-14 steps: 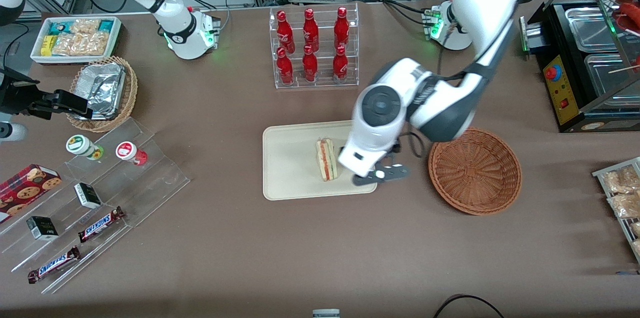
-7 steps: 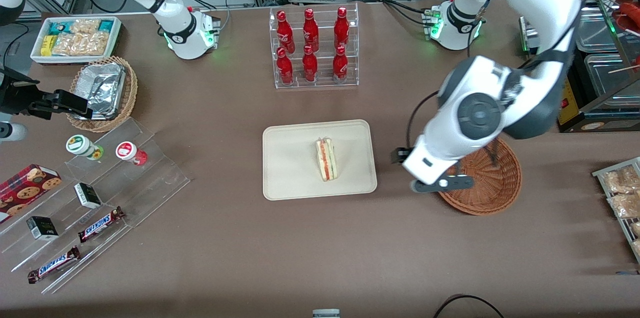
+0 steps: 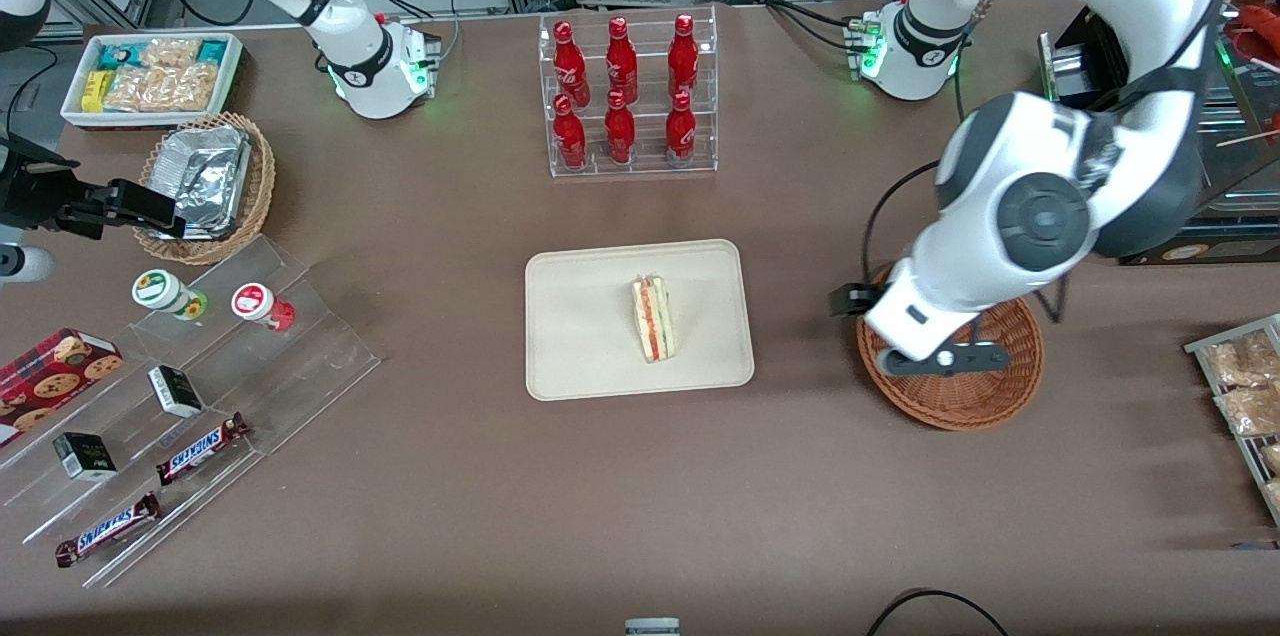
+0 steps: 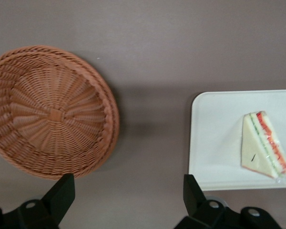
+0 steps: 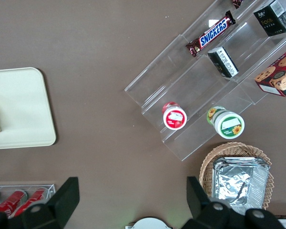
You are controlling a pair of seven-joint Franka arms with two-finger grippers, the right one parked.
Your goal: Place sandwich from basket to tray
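We see the triangular clear-wrapped sandwich (image 3: 653,319) lying on the flat cream-beige tray (image 3: 580,356), well apart from the empty reddish-brown round wicker basket (image 3: 985,396). Our claw (image 3: 935,359) hovers above that basket's rim, fingers (image 4: 62,195) spread apart, holding nothing.

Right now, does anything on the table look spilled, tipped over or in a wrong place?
Nothing stands out. The sandwich lies flat on the tray, intact in its wrap. The basket sits upright, empty. The hand hangs open above the table between the two, holding nothing.
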